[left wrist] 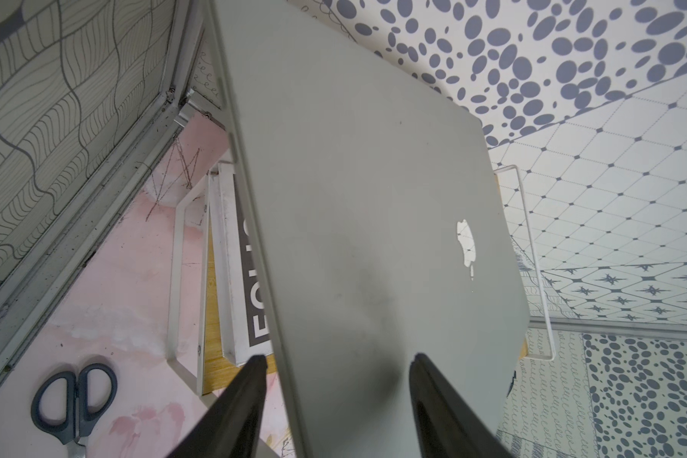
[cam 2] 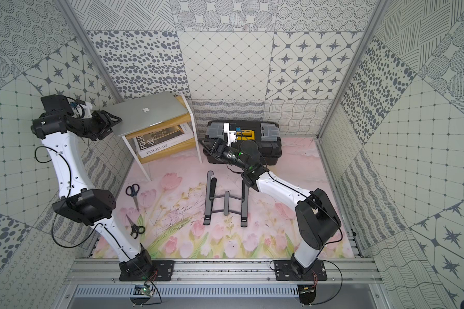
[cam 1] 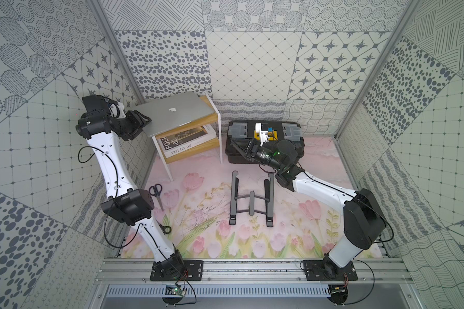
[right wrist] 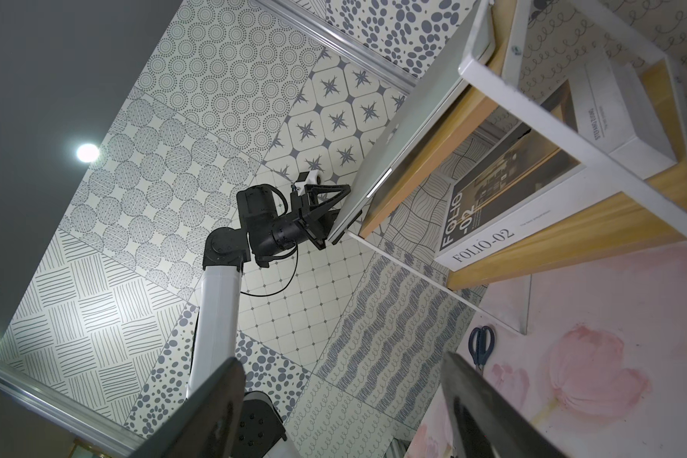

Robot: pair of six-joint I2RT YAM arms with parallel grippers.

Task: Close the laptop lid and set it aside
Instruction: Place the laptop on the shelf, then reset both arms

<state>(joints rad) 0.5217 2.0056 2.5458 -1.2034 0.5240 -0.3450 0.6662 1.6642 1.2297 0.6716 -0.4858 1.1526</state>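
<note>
Laptop [cam 1: 172, 113] [cam 2: 145, 113] lies closed on the top of a small white-framed side shelf [cam 1: 220, 133] that stands in the far left corner of the desk [cam 1: 319, 166]. The laptop lid [left wrist: 354, 238] is flat on the base, silver side and pale apple logo facing up. The machine sits askew on the wooden top, and its near left corner juts out past the shelf's edge. The left pincer [cam 1: 146, 125] [right wrist: 340, 214] is at that overhanging corner with its jaws apart, one finger above the lid and the other below the base, so the laptop's edge runs between them. Whether either finger touches the metal cannot be told. On the shelf's lower board, under the laptop, lies a large book [cam 1: 188, 149] marked FOLIO-02. To the right of the shelf, against the desk's far edge, sits a black toolbox [cam 1: 289, 129] with grey latches and a yellow strip on top. The right pincer [cam 1: 237, 145] [right wrist: 342, 359] hangs in front of the toolbox's left end, well apart from the laptop, jaws wide and nothing between them. A black folding stand [cam 1: 252, 200] lies flat in the middle of the desk. Near the left edge are two pairs of scissors [cam 1: 156, 191] [cam 2: 137, 230], one beyond the other.
</note>
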